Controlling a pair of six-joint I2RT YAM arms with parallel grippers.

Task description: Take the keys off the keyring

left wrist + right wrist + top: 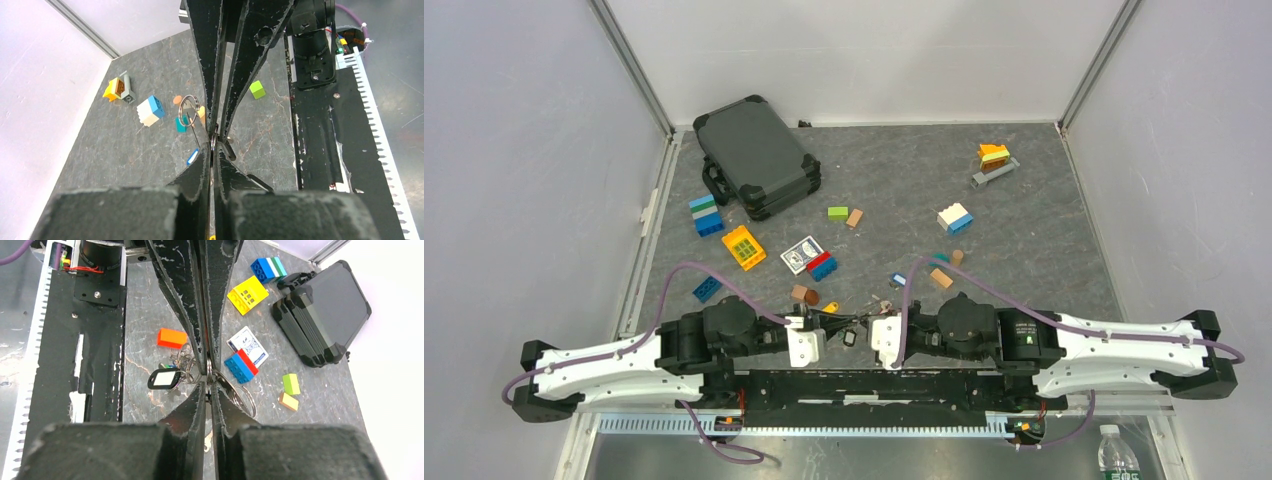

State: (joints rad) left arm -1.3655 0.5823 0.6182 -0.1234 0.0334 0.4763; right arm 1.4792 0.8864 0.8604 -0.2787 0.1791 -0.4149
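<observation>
Grip on thin grey metal keyring (209,369) from both sides.
Left gripper (212,147) clamps it; right gripper (209,387) has narrow jaws around it, whether holding I cannot tell.

Two robot arms (614,365), one dark hard case (757,155), one playing-card box (801,253), one plastic bottle (1116,455), and over a dozen coloured building blocks (743,246) on one counter (1044,240).

The thin metal keyring (190,106) between the jaws is gleaming smooth and silvery, while the black jaws are looking matt, scuffed with pale scratches. Beneath them the tabletop (125,150) is showing dull, stone-veined grey; beyond, the yellow block (248,294) is shining like glossy plastic.
</observation>
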